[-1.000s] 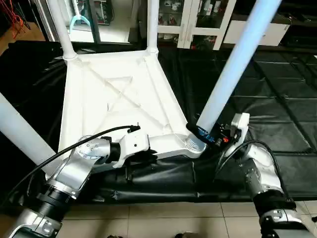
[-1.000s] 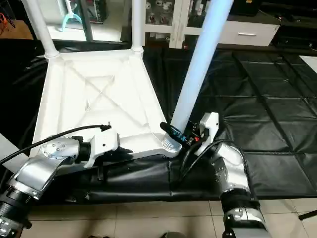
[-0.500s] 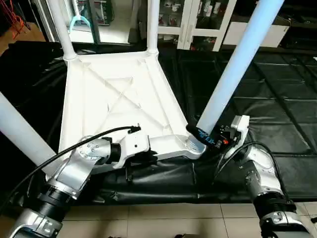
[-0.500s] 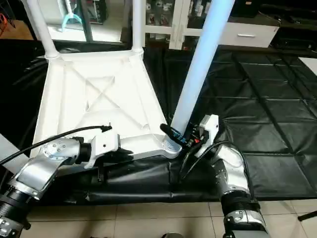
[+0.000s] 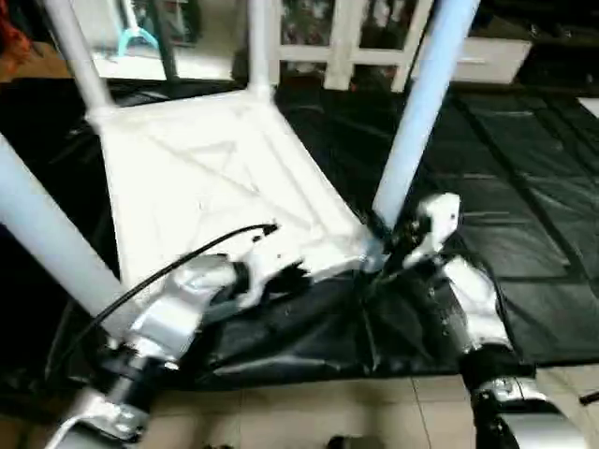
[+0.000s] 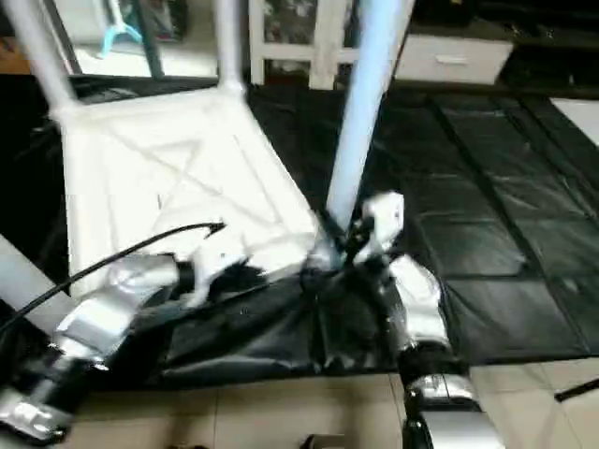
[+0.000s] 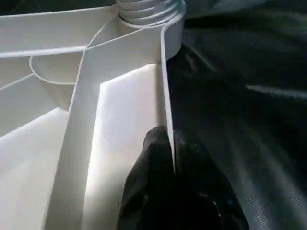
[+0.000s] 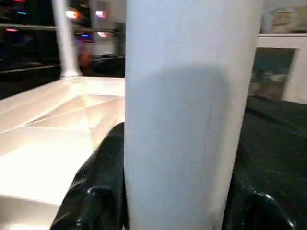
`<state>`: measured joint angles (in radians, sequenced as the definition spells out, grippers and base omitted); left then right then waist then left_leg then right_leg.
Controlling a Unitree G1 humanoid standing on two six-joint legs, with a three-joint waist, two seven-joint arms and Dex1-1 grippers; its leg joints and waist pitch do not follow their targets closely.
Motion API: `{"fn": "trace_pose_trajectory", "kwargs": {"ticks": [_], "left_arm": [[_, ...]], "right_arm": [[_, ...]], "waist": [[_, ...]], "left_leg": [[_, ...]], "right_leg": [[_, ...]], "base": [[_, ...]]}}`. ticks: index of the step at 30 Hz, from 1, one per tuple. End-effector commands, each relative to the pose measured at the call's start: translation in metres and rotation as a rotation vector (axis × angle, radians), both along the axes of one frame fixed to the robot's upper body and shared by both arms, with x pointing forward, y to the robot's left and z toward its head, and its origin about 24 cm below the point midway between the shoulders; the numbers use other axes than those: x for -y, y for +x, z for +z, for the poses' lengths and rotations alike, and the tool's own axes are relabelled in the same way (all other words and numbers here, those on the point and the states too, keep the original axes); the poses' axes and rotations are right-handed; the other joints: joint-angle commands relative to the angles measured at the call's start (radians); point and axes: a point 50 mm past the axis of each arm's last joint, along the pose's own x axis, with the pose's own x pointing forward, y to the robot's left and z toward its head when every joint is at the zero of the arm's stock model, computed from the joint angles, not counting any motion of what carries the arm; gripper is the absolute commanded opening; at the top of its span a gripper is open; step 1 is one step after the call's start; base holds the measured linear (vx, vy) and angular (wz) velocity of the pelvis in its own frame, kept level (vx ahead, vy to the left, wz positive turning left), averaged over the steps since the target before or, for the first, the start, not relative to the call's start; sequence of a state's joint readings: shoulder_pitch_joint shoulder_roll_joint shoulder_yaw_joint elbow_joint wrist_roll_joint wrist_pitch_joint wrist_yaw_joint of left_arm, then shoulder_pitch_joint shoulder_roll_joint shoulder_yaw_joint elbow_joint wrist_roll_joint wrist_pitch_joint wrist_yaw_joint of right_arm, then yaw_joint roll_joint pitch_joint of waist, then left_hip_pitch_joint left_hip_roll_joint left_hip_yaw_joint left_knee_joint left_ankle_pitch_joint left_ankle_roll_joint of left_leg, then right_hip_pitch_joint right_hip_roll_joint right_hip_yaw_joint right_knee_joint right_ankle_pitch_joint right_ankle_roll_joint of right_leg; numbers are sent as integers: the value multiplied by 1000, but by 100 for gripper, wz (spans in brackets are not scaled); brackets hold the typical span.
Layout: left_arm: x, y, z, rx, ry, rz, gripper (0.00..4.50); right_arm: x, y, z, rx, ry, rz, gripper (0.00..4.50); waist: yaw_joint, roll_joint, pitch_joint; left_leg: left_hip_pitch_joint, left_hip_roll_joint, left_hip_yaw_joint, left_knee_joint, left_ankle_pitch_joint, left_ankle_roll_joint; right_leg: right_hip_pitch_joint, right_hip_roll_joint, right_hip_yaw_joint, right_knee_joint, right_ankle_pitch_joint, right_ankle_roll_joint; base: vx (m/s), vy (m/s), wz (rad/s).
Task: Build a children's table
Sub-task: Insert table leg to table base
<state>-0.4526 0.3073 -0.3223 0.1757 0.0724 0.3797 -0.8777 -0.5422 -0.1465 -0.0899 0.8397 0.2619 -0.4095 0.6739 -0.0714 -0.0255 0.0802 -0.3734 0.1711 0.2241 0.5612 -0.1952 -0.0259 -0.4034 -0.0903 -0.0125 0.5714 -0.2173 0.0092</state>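
A: Why did we have the tabletop (image 5: 197,187) lying with its ribbed underside up on the black mat (image 5: 524,234)?

B: So the corner sockets faced upward and the legs could go in from above. Three legs stood in their sockets by then: the far-left leg (image 5: 80,56), the far-right leg (image 5: 259,42) and the near-left leg (image 5: 47,238). We judged that only the near-right corner was left to finish.

A: And the left gripper (image 7: 171,153)?

B: We had it pinched shut on the thin near edge wall of the top, one black finger on each side of the rim. That held the top as it turned and slid on the mat along with both arms.

A: The right gripper (image 5: 386,245)?

B: Its fingers (image 8: 103,177) sat on either side of the fourth leg (image 5: 421,103), low down, just above the threaded end at the corner socket (image 7: 146,9). We gripped near the base because that gives the most control over the joint.

A: Was the leg fully seated?

B: We couldn't tell; the ridged end showed at the socket, so we judged it was partly in.
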Motion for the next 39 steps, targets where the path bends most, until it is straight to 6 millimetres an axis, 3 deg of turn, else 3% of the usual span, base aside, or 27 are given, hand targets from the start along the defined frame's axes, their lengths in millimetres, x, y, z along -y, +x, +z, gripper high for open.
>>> {"fn": "trace_pose_trajectory", "kwargs": {"ticks": [1, 2, 4, 5, 6, 7, 9, 10, 13, 16, 20, 28, 32, 39], "left_arm": [[8, 7, 4, 15, -46, 70, 0], [17, 22, 12, 57, -73, 203, 0], [17, 23, 13, 60, -75, 211, 0], [21, 31, 17, 88, -87, 284, 0], [23, 38, 21, 119, -99, 362, 0], [27, 49, 30, 164, -129, 489, 0], [29, 53, 34, 182, -145, 552, 0], [30, 56, 38, 202, -155, 601, 0], [33, 59, 45, 243, -161, 649, 0], [35, 58, 45, 243, -166, 657, 0], [35, 55, 38, 216, -153, 632, 0], [38, 51, 32, 190, -130, 570, 0], [37, 51, 30, 185, -123, 555, 0], [38, 48, 27, 170, -112, 500, 0]], "right_arm": [[16, -14, -52, -267, -80, -166, 185], [11, -5, -48, -271, -99, -252, 185], [11, -5, -47, -271, -100, -257, 185], [9, -1, -45, -269, -122, -309, 185], [8, 2, -44, -268, -141, -356, 185], [6, 6, -43, -271, -160, -453, 185], [5, 8, -42, -272, -167, -505, 185], [3, 9, -41, -271, -174, -542, 185], [-5, 12, -38, -235, -210, -580, 185], [-12, 12, -38, -239, -201, -591, 185], [-19, 14, -35, -236, -146, -577, 185], [-31, 18, -24, -207, -4, -438, 185], [-35, 19, -18, -157, -29, -363, 185], [-43, 18, -10, -112, 28, -217, 185]], "waist": [[-6, 2, -17], [-6, 0, -21], [0, 1, -29], [2, 0, -31], [4, 0, -32], [7, -3, -36], [16, -2, -42], [23, -4, -46], [24, -5, -47], [24, -6, -49], [24, -5, -44], [21, -2, -49], [20, -1, -53], [21, -1, -55]], "left_leg": [[22, 68, -50, -94, -503, -43], [23, 67, -44, -90, -449, -41], [24, 65, -35, -81, -374, -24], [19, 65, -33, -79, -338, -8], [11, 63, -28, -73, -254, 20], [18, 62, -20, -64, -198, 45], [14, 59, -18, -57, -127, 85], [8, 58, -17, -48, -38, 135], [6, 57, -17, -41, 21, 190], [5, 58, -17, -36, 39, 221], [6, 62, -17, -39, -24, 209], [5, 62, -18, -32, 27, 235], [6, 61, -19, -27, 67, 251], [3, 63, -20, -22, 68, 264]], "right_leg": [[-20, -48, 36, -96, -462, -135], [-18, -45, 35, -92, -405, -156], [-10, -43, 35, -83, -290, -187], [-3, -43, 35, -77, -234, -197], [6, -40, 33, -66, -121, -221], [3, -37, 32, -61, -55, -242], [15, -38, 30, -49, 16, -259], [23, -39, 28, -34, 143, -265], [27, -40, 26, -24, 240, -274], [28, -41, 24, -21, 244, -275], [24, -40, 22, -29, 124, -265], [30, -40, 21, -18, 208, -290], [33, -40, 20, -12, 243, -308], [36, -44, 20, -8, 232, -325]], "base": [[0, 0, 0], [0, 0, 0], [0, 0, 0], [0, 0, 0], [61, -3, 7], [0, 0, 0], [0, 0, 0], [0, 0, 0], [0, 0, 0], [0, 0, 0], [0, 0, 0], [0, 0, 0], [0, 0, 0], [0, 0, 0]]}}
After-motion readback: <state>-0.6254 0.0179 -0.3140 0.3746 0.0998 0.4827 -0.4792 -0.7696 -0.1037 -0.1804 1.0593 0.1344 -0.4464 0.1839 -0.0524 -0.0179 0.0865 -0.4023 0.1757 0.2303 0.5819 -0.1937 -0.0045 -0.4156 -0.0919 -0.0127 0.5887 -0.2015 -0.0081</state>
